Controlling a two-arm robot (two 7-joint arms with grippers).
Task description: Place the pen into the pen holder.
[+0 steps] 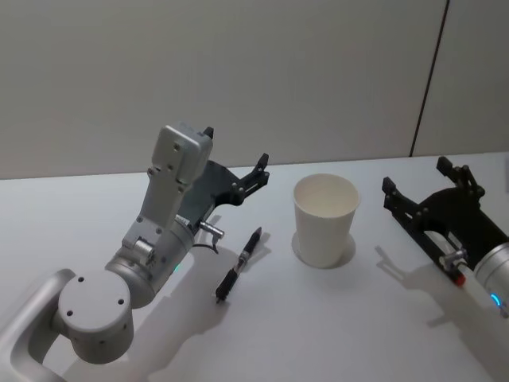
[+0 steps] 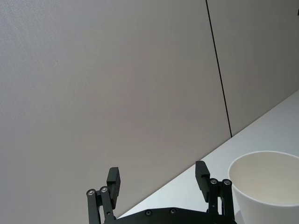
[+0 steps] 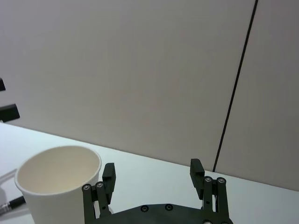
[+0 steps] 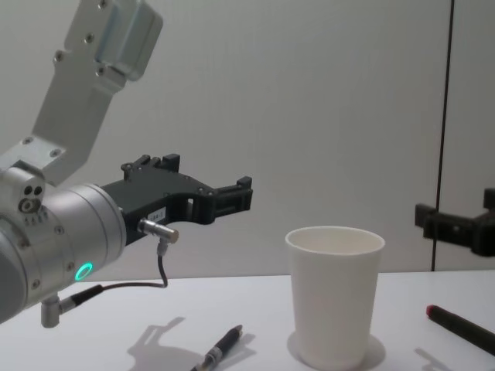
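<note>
Pen (image 1: 240, 264) laid flat on table (image 1: 95, 207) beside pen holder (image 1: 324, 219), left gripper (image 1: 235, 149) raised nearby, spread and empty, right gripper (image 1: 415, 175) likewise spread.

Black pen (image 1: 239, 264) just left of the upright pen holder (image 1: 324, 223)

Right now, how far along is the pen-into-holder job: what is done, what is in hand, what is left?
Done: nothing so far. The pen lies flat on the table, to the left of the pen holder, which stands upright and empty. In hand: nothing. The left gripper hovers open near the pen, and the right gripper is open on the cup's other side. Left: grasp the pen, lift it, drop it in.
</note>
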